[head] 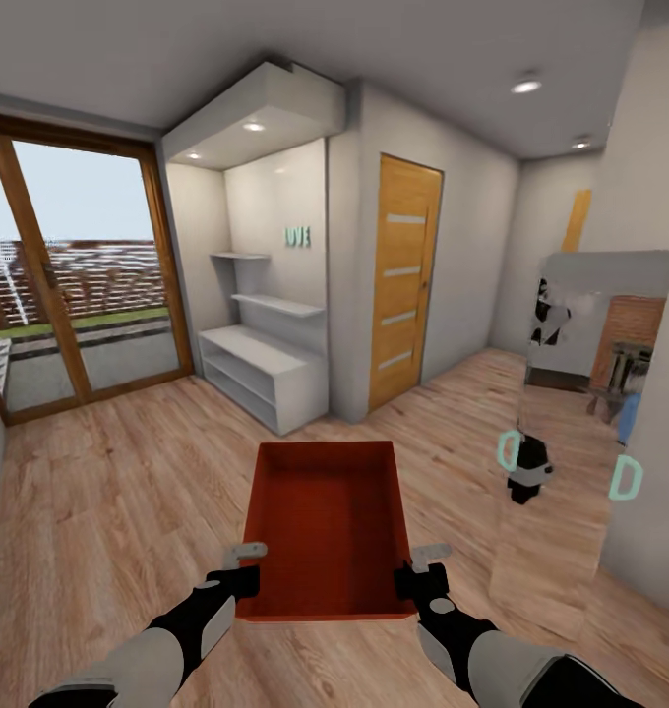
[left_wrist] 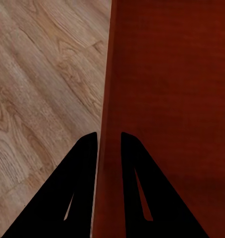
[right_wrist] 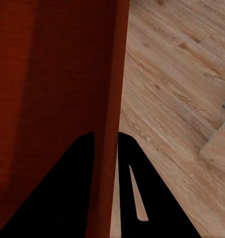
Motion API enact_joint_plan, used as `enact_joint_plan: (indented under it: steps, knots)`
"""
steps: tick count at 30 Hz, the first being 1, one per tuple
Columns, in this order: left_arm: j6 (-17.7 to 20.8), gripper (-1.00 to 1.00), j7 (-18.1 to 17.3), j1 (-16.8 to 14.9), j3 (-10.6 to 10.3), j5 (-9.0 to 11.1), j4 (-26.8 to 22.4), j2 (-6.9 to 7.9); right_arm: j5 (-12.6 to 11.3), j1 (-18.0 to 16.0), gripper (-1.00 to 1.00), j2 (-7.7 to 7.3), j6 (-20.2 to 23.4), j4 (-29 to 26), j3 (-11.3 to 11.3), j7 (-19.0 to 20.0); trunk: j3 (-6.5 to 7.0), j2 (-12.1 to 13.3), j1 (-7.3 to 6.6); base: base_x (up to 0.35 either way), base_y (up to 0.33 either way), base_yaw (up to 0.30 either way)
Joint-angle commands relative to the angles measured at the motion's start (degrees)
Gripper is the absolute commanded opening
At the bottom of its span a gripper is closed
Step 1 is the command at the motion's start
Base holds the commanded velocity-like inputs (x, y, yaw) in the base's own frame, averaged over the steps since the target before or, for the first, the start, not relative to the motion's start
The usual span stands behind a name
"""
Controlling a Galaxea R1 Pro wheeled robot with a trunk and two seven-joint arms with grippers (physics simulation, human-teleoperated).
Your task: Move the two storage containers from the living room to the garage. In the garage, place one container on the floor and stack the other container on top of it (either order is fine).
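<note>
The robot carries one orange-red storage container (head: 327,526) in front of its trunk, held off the light wood plank floor (head: 128,492) by both arms, and the step in hand looks like the haul out of the living room toward the garage. The left gripper (head: 244,559) pinches the container's left wall near the corner closest to the robot, and the left wrist view shows one dark finger (left_wrist: 75,198) outside that thin wall and the other inside, clamped on it; the right gripper (head: 428,559) does the same on the right wall, its fingers (right_wrist: 137,198) straddling the rim. To do this well, I would keep both wrists level and at matched height so the thin walls do not twist or slip out of the pinch, and turn the base slowly. The container is empty and open-topped. Beyond the container stands a white shelf unit (head: 261,374) in an alcove, with a closed wooden door (head: 405,280) just right of it. Left of the container is a wood-framed glass door (head: 79,285); right of it a tall mirror (head: 576,413) leans at the wall. The hallway past the wooden door seems the likely way on, though the garage itself cannot be told from here.
</note>
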Motion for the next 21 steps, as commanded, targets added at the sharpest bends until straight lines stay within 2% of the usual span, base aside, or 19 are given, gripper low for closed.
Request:
enact_joint_plan:
  steps: [1,21]
  knots:
    - [-3.1,-1.0,0.5,0.0,0.0,-0.2,-0.3,-0.01,0.4,0.0,-1.0,0.05,0.2,0.0,-2.2,0.3,-0.08,-0.1,0.04,0.321,0.125,0.0]
    - [-3.1,-1.0,0.5,0.0,0.0,-0.2,-0.3,-0.01,0.4,0.0,-1.0,0.06,0.2,0.0,-2.2,0.3,-0.08,-0.1,0.04,0.322,0.125,0.0]
